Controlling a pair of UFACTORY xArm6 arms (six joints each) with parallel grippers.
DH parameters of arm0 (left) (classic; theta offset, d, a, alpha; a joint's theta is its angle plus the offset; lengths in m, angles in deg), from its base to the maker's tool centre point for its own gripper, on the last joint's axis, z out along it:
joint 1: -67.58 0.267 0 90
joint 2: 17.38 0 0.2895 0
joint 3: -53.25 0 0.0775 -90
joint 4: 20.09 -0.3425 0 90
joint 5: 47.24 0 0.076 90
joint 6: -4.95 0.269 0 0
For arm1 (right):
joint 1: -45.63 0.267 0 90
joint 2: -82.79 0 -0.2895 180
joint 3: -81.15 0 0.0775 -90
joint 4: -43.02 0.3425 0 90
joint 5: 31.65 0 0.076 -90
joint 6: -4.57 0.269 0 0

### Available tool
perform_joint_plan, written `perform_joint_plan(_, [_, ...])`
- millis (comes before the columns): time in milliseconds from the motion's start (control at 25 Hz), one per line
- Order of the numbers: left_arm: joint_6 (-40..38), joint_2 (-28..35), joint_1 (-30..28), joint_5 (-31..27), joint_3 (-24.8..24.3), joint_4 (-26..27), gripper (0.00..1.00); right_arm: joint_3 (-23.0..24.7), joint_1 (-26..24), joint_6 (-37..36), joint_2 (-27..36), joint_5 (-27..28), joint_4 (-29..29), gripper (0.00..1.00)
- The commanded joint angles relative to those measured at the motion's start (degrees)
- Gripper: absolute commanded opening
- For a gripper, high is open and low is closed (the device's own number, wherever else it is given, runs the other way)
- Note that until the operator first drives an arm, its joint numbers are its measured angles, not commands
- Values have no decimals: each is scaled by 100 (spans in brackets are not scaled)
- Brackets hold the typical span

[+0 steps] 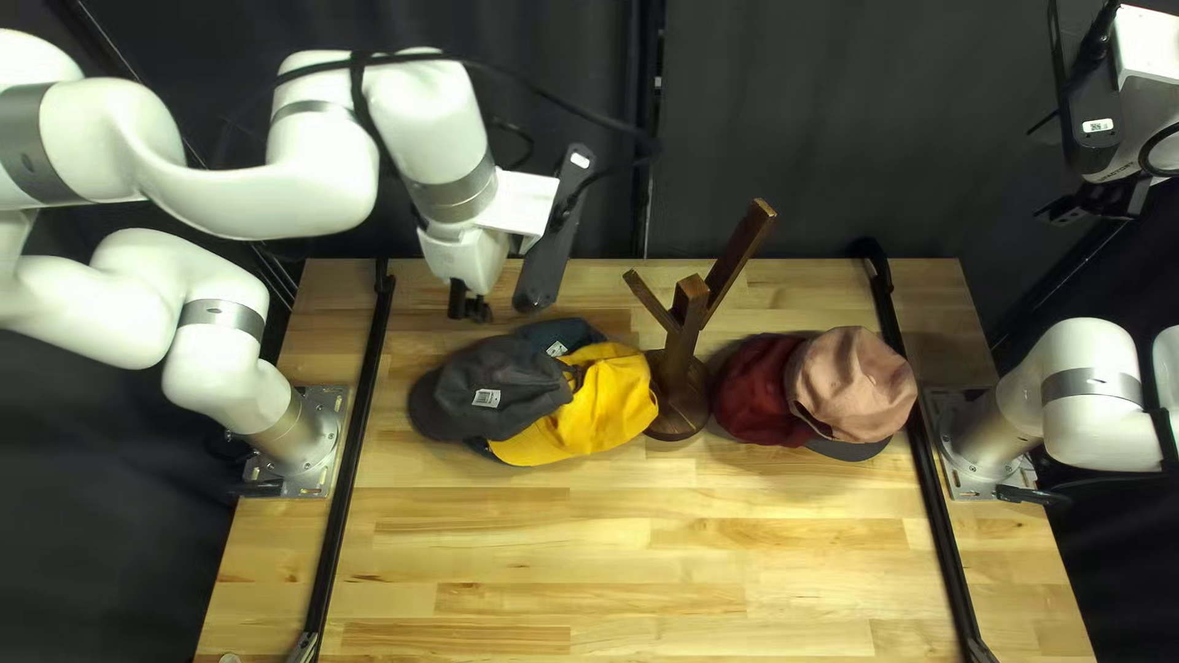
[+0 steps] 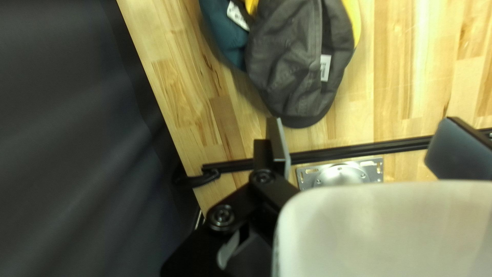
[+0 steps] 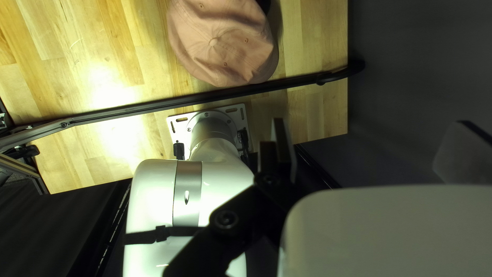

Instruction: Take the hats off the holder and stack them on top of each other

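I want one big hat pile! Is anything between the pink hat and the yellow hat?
Yes. The wooden holder stands between them, its base right beside the yellow hat. The pink hat overlaps the red hat on the holder's other side.

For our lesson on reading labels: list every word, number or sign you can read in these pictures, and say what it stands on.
White tag on the grey hat: too small to read.
Second white tag, on the teal hat: blurred, unreadable.
Sticker on the right arm: too small to read.
No text is legible.
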Motion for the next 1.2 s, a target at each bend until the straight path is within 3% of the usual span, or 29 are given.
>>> perform_joint_plan(40, [-31, 175, -68, 29, -166, 50, 100, 0, 0, 0, 0, 0, 0, 100])
perform_joint_plan(640, [-1000, 1026, -877, 19, -1057, 41, 100, 0, 0, 0, 0, 0, 0, 100])
perform_joint_plan(880, [-1362, 1133, -1049, 324, -1565, 14, 100, 0, 0, 0, 0, 0, 0, 100])
perform_joint_plan(1200, [-1362, 1133, -1049, 324, -1565, 14, 100, 0, 0, 0, 0, 0, 0, 100])
